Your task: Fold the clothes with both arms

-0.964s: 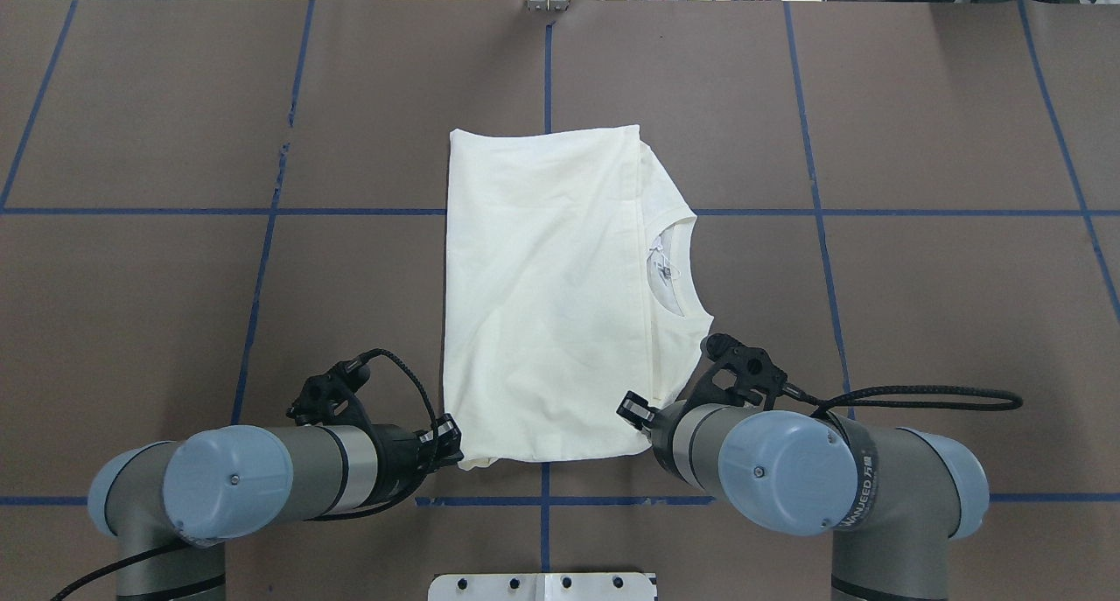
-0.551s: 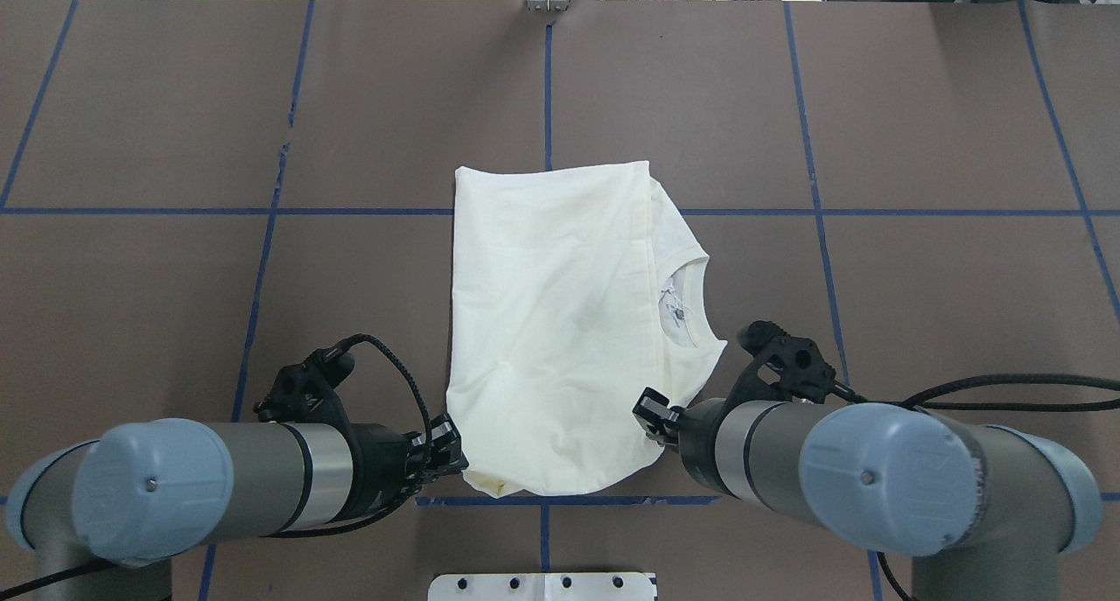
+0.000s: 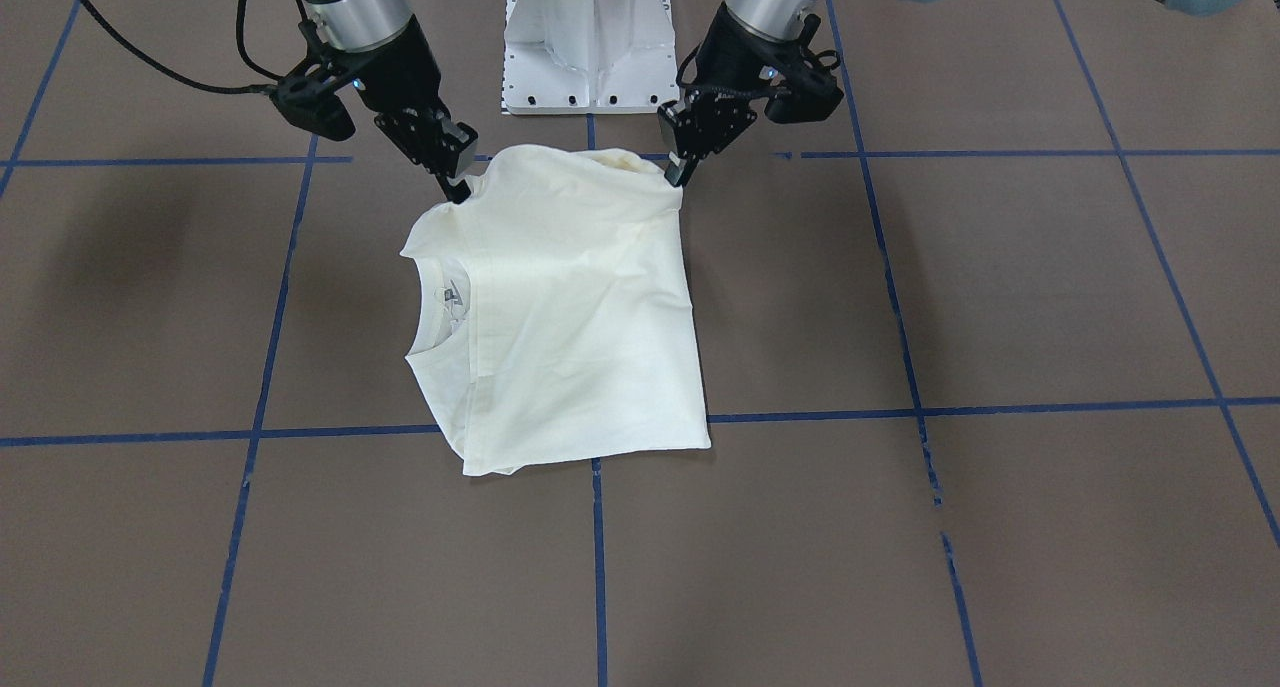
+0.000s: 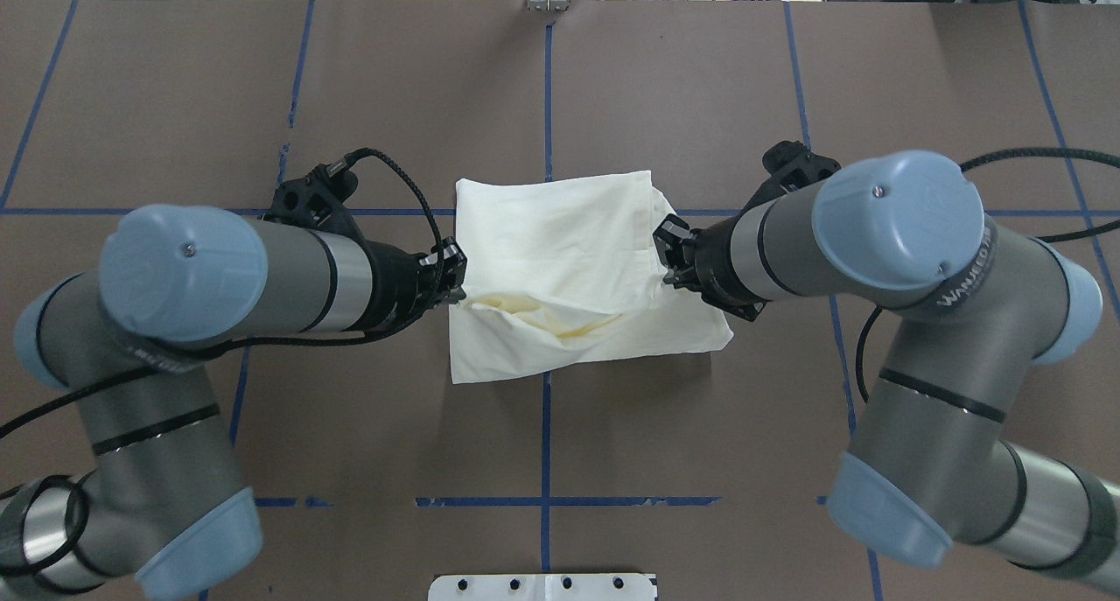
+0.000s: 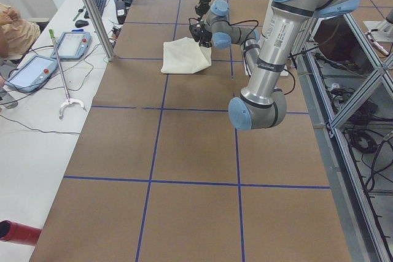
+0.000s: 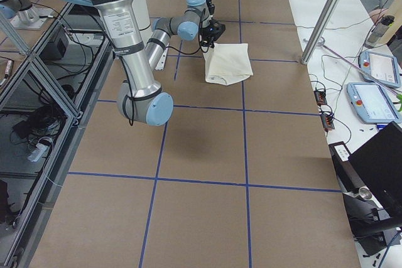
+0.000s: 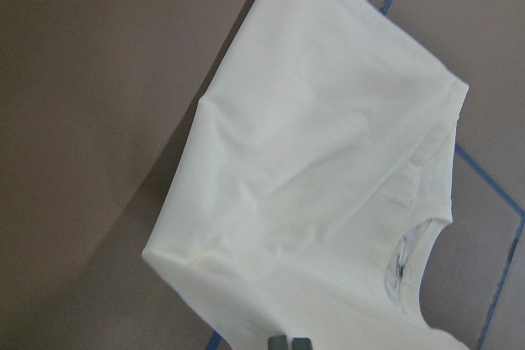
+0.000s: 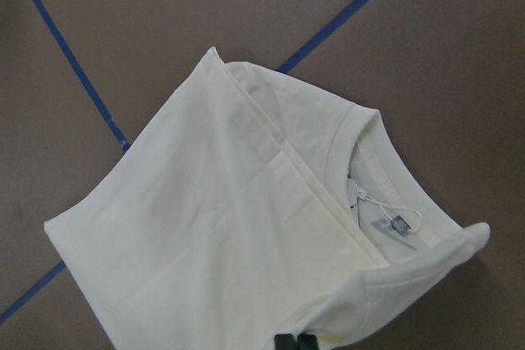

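Observation:
The cream-white T-shirt (image 4: 560, 234) lies partly folded on the brown table, plain side up, so the cat print is hidden. Its collar with a tag (image 3: 447, 297) points toward the robot's right. My left gripper (image 4: 452, 279) is shut on the shirt's near-left corner and my right gripper (image 4: 667, 253) is shut on its near-right corner. Both hold that edge raised above the rest of the shirt. In the front-facing view the left gripper (image 3: 676, 172) and right gripper (image 3: 457, 189) pinch the lifted edge. The wrist views show the shirt (image 7: 328, 161) (image 8: 221, 227) hanging below the fingertips.
The brown table cover carries a grid of blue tape lines (image 4: 548, 76). The white pedestal base (image 3: 588, 37) stands at the robot's edge. Tablets (image 5: 73, 44) (image 6: 370, 101) and cables lie on the white bench beyond the far table edge.
Both grippers have risen and moved away from the robot, carrying the shirt's near edge up and over toward its far edge. The arms have stretched forward.

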Available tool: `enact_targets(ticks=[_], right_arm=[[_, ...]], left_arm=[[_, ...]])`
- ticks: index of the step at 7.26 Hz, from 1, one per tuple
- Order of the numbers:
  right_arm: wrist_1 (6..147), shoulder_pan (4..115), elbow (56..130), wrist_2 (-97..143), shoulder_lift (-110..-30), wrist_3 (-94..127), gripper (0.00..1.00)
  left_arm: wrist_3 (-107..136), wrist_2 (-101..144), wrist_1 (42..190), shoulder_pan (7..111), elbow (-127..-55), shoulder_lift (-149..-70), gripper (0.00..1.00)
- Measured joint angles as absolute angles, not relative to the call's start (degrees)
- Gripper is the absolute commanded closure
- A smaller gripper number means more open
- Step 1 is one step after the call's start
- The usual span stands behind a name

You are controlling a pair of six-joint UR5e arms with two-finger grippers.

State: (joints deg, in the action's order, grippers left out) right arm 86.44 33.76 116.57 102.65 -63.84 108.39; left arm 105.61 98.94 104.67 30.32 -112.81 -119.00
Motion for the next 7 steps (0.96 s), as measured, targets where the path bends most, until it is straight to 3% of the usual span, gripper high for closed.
enact_targets(ticks=[4,5,6,7], right_arm=[[78.2,39.3,94.7,106.1,-55.5,103.8,1.0],[77.4,39.8,90.7,107.0,-53.8,102.0,1.0],[76.9,40.0,87.3,107.3,-52.4,99.9,1.0],[76.0,40.0,84.1,107.4,-51.2,98.1,1.0]], left_arm=[[98.7,98.0,113.6,34.9,-92.7,-125.5,1.0],[97.4,96.9,116.7,35.5,-88.8,-126.4,0.78],[95.4,96.3,119.1,36.8,-85.4,-127.8,0.47],[93.7,96.2,121.7,38.8,-83.0,-129.1,0.45]])
